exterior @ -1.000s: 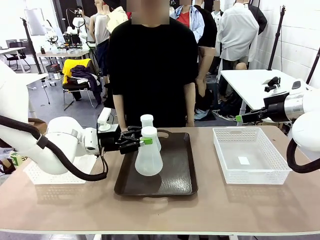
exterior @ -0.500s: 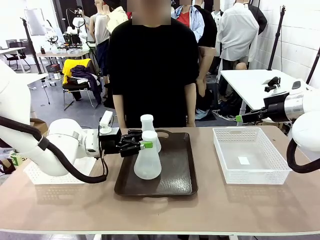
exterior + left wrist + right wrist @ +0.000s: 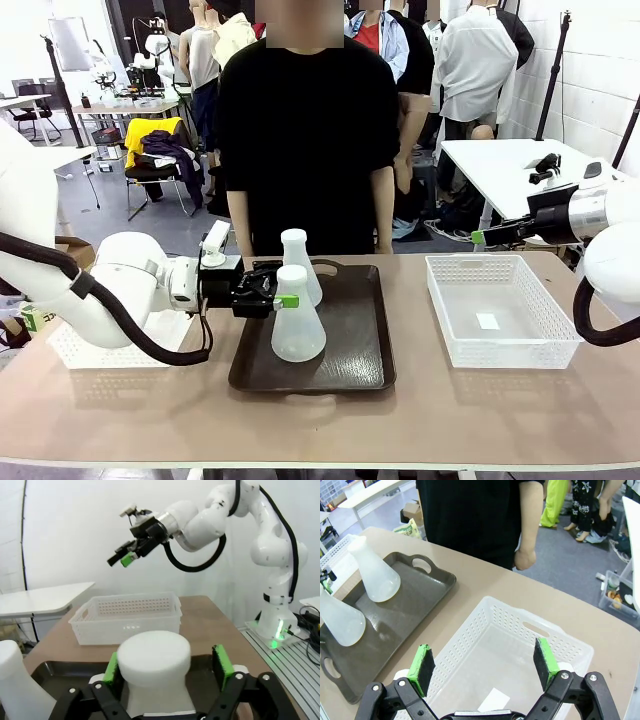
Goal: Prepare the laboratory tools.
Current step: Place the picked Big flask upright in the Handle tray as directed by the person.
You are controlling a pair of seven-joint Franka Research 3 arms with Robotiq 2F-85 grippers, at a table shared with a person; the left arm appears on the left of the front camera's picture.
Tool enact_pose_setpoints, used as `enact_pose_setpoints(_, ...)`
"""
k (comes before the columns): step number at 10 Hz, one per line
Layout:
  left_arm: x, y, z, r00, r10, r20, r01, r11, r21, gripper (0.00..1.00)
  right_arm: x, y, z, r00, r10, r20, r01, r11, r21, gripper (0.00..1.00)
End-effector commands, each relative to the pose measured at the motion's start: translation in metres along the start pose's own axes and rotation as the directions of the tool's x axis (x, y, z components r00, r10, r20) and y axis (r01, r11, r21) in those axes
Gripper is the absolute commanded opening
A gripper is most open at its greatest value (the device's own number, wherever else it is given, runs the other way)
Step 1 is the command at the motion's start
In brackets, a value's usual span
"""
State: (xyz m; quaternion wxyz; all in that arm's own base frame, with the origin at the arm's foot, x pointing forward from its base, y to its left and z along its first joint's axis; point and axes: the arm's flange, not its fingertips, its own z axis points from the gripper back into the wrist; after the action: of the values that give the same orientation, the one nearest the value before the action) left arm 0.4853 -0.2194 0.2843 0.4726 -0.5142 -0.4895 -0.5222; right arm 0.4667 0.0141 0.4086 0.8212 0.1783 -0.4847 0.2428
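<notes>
1. The near flask [image 3: 298, 318] stands upright on the dark brown tray [image 3: 350, 350] at lower centre of the front view. Its neck [image 3: 154, 667] sits between the green pads [image 3: 220, 662] of the left gripper [image 3: 280, 295].
2. The left gripper's jaws are spread, with a visible gap only on the right side of the neck in the left wrist view; the right pad does not touch the flask.
3. The far flask [image 3: 298, 262] stands upright just behind the near one, toward the tray's far edge. In the right wrist view both flasks appear at the left of the frame, the far flask [image 3: 374, 572] above the near flask [image 3: 339, 620].
4. The tray carries the two flasks; the rest of its surface is bare.
5. The white mesh basket [image 3: 500, 312] sits right of the tray, apart from it. It holds one small white slip [image 3: 487, 321] on its floor.
6. The right gripper [image 3: 482, 667] hangs above that basket with jaws wide apart, holding nothing.
7. Another white basket [image 3: 95, 350] lies at lower left, partly hidden by the left arm.
8. A person [image 3: 305, 130] stands behind the tray at the table's far side.
</notes>
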Motion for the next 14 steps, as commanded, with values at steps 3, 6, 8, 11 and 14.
enact_pose_setpoints(3, 0.014, -0.011, 0.001, 0.989, 0.03, -0.142, -0.039, 0.998, -0.056, 1.0, 0.002, 0.002, 0.001, 1.0, -0.005, -0.002, 0.005, 1.0, 0.004, 1.0)
enact_pose_setpoints(6, 0.014, -0.011, 0.011, 0.988, 0.032, -0.152, -0.035, 0.999, -0.02, 1.0, 0.002, 0.002, 0.001, 1.0, -0.005, -0.002, 0.005, 1.0, 0.004, 1.0)
enact_pose_setpoints(8, 0.01, -0.009, 0.004, 0.992, 0.021, -0.128, -0.027, 0.999, -0.044, 1.0, 0.002, 0.002, 0.001, 1.0, -0.005, -0.002, 0.005, 1.0, 0.004, 1.0)
enact_pose_setpoints(11, 0.01, -0.009, 0.004, 0.992, 0.021, -0.128, -0.027, 0.999, -0.044, 1.0, 0.002, 0.002, 0.001, 1.0, -0.005, -0.002, 0.005, 1.0, 0.004, 1.0)
enact_pose_setpoints(14, 0.01, -0.009, 0.004, 0.992, 0.021, -0.128, -0.027, 0.999, -0.044, 1.0, 0.002, 0.002, 0.001, 1.0, -0.005, -0.002, 0.005, 1.0, 0.004, 1.0)
